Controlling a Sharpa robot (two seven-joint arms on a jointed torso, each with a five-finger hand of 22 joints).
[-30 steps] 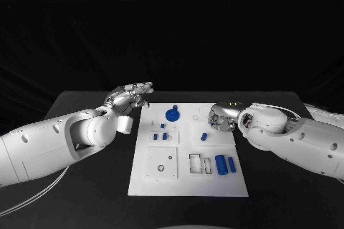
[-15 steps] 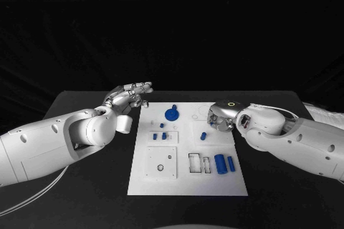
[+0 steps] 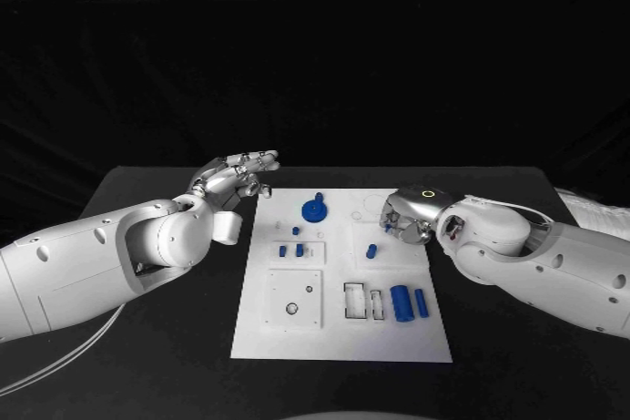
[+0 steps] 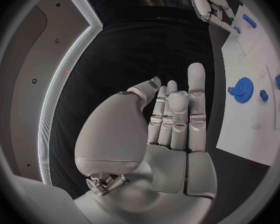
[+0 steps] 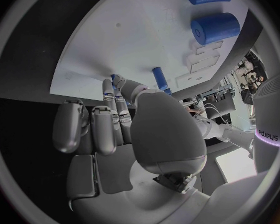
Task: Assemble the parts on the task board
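The white task board (image 3: 341,338) lies mid-table. On it sit a blue gear (image 3: 315,208), a short blue peg (image 3: 373,250) and two blue cylinders (image 3: 410,302). My right hand (image 3: 404,217) hovers over the board's far right edge. Its thumb and fingertips pinch a small blue part (image 5: 114,77). The right wrist view looks past the right hand (image 5: 115,124) to the peg (image 5: 160,77) and the larger cylinder (image 5: 214,27). My left hand (image 3: 237,179) is raised beside the board's far left corner, fingers straight and holding nothing. The left wrist view shows this hand (image 4: 171,129) and the gear (image 4: 242,90).
Small blue pieces (image 3: 293,250) stand in the board's left half. A square plate with a hole (image 3: 294,300) and two rectangular slots (image 3: 364,300) lie toward the near side. Black tabletop (image 3: 157,347) surrounds the board.
My right forearm has shifted slightly while the hand stays over the far right edge. The left arm has not moved.
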